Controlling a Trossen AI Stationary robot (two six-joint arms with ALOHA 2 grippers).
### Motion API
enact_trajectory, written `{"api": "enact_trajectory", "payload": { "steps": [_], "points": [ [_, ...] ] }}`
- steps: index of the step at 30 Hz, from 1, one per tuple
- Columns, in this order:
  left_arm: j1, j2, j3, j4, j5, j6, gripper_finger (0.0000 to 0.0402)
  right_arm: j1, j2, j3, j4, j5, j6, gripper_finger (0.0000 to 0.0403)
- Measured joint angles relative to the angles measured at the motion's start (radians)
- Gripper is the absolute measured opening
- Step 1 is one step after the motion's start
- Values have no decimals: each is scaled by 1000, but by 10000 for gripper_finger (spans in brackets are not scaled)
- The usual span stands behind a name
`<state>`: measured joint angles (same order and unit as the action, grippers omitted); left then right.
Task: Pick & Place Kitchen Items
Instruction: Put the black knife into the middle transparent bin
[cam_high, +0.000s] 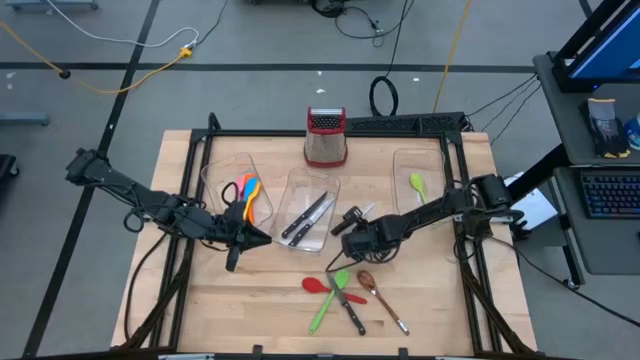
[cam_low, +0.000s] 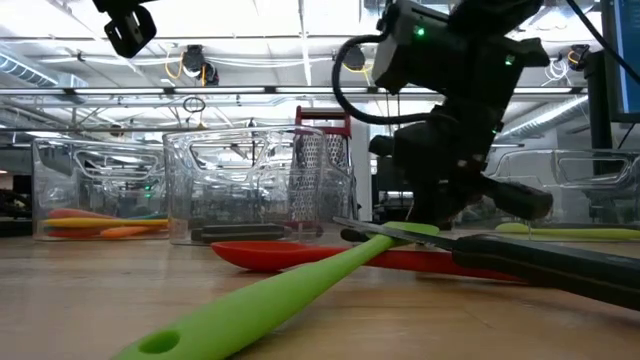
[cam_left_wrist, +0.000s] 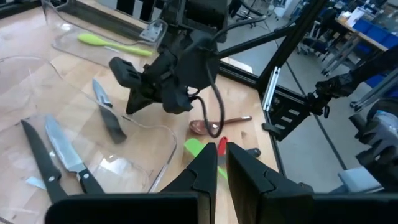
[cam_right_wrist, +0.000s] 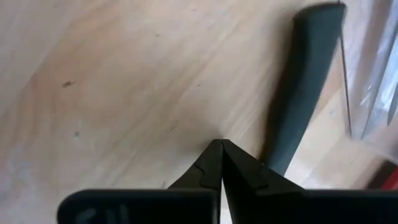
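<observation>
Wooden tabletop (cam_high: 250, 300) is carrying the right gripper (cam_right_wrist: 221, 146), whose fingers are pressing fully together on nothing. Just beside its tips a black-handled knife (cam_right_wrist: 305, 81) is lying flat. The left gripper (cam_high: 262, 238) is waiting nearly shut beside the bins.

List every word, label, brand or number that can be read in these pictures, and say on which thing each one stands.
None can be read: no utensil, clear bin or grater shows any print.
Left gripper base: plain black, no marks to read.
Right gripper base: faint marks, too blurred to read.
Keyboard: keys too small to read.
</observation>
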<state>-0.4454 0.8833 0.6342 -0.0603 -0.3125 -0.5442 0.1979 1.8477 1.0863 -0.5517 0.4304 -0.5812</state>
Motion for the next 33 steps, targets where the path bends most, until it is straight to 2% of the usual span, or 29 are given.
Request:
{"api": "enact_trajectory", "payload": {
  "steps": [6,11,16,22,26,33],
  "points": [
    [0,0,0,10,0,-1,37,-10,-44,-4,-25,55,13,8],
    [0,0,0,10,0,25,37,-9,-79,-1,-16,58,15,47],
    [0,0,0,10,0,37,37,-37,-82,0,16,-26,20,106],
    [0,0,0,10,0,36,37,-102,-78,0,110,-45,-7,164],
    [0,0,0,10,0,36,37,-147,-72,1,122,-137,-7,182],
    [0,0,0,10,-1,39,37,-177,-19,6,141,-172,-13,184]
  ]
}}
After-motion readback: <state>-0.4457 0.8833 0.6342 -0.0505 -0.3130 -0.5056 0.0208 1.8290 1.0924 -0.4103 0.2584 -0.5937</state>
